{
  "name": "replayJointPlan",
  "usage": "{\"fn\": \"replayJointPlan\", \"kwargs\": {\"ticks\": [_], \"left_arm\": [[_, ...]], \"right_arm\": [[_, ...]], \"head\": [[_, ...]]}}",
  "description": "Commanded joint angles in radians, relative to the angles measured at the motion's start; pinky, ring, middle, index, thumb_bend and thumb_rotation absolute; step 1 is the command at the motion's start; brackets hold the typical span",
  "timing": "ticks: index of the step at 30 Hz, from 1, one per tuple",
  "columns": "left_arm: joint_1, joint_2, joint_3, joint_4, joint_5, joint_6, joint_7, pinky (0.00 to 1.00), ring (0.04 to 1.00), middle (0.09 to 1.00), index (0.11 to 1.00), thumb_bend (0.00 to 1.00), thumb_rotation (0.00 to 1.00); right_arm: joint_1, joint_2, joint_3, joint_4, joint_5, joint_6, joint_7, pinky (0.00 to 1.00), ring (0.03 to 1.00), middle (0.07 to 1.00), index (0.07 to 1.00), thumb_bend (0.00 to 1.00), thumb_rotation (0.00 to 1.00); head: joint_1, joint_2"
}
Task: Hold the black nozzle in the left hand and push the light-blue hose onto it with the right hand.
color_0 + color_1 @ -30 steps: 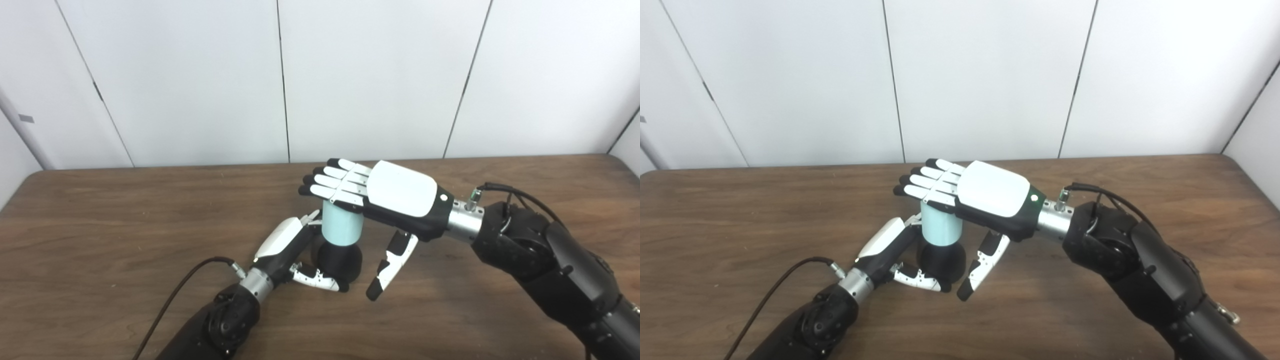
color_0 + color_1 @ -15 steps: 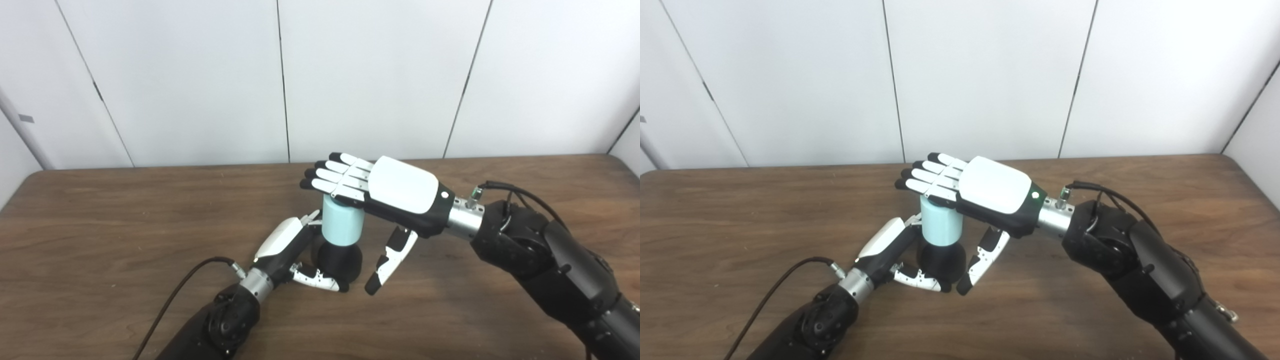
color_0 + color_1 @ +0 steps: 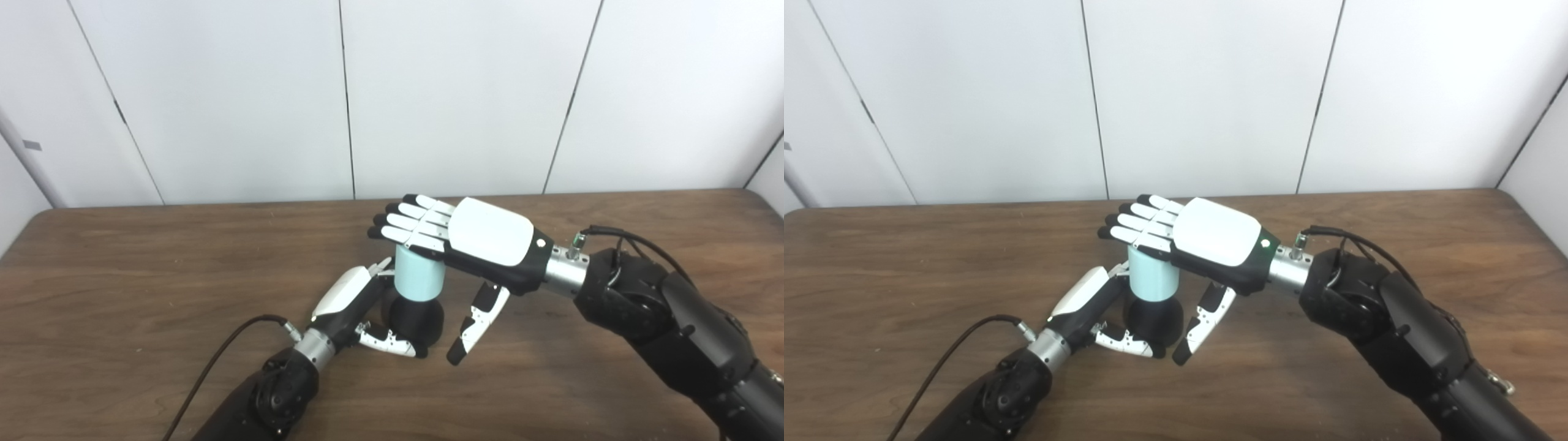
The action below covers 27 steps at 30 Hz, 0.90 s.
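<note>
a dark brown wooden table (image 3: pixel 122 282) with visible grain fills the lower part of both views, and behind its far edge stands a plain white panelled wall (image 3: pixel 245 92) with thin dark seams. near the middle of the table the black nozzle (image 3: pixel 415 320) stands upright on the wood, a rounded dark base, and the light-blue hose (image 3: pixel 419 278), a short pale cylinder, sits upright on top of it, the two touching where the blue meets the black. the left hand (image 3: pixel 355 306) comes in from the lower left and is wrapped around the nozzle: its white back faces up and left, away from the nozzle, and its thumb curls across the front of the base, so it is gripping the nozzle. the right hand (image 3: pixel 471 242) reaches in from the right and lies flat, palm down, over the top of the hose, its fingers (image 3: pixel 404 223) straight and spread past the hose toward the left, its thumb hanging down apart on the right of the nozzle without touching it; the hand is not closed around anything. the top rim of the hose is hidden under the palm, so how firmly the palm presses cannot be seen. the left hand's fingers behind the nozzle are mostly hidden, and how deep the nozzle goes inside the hose cannot be made out. a black cable (image 3: pixel 214 361) trails from the left wrist.
</note>
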Motion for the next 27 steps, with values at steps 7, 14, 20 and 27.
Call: {"fn": "replayJointPlan", "kwargs": {"ticks": [7, 14, 20, 27], "left_arm": [[0.087, 0.028, -0.072, 0.063, 0.086, 0.09, -0.128, 1.0, 1.0, 0.787, 0.483, 0.52, 0.08], [0.089, 0.031, -0.073, 0.055, 0.086, 0.095, -0.133, 1.0, 1.0, 0.786, 0.482, 0.52, 0.08], [0.087, 0.032, -0.075, 0.055, 0.087, 0.1, -0.137, 1.0, 1.0, 0.786, 0.482, 0.52, 0.08], [0.089, 0.034, -0.074, 0.055, 0.083, 0.097, -0.139, 1.0, 1.0, 0.786, 0.482, 0.52, 0.08]], "right_arm": [[-0.028, -0.028, 0.041, -0.005, 0.017, -0.021, -0.009, 1.0, 1.0, 1.0, 1.0, 0.86, 0.72], [-0.036, -0.046, 0.075, 0.01, 0.03, -0.021, -0.008, 1.0, 1.0, 1.0, 1.0, 0.86, 0.75], [-0.032, -0.064, 0.117, 0.027, 0.031, -0.021, -0.026, 1.0, 1.0, 1.0, 1.0, 0.86, 0.78], [-0.037, -0.075, 0.132, 0.03, 0.035, -0.021, -0.03, 1.0, 1.0, 1.0, 1.0, 0.85, 0.79]], "head": [[0.0, 0.002], [-0.001, 0.005], [-0.002, 0.006], [-0.004, 0.008]]}}
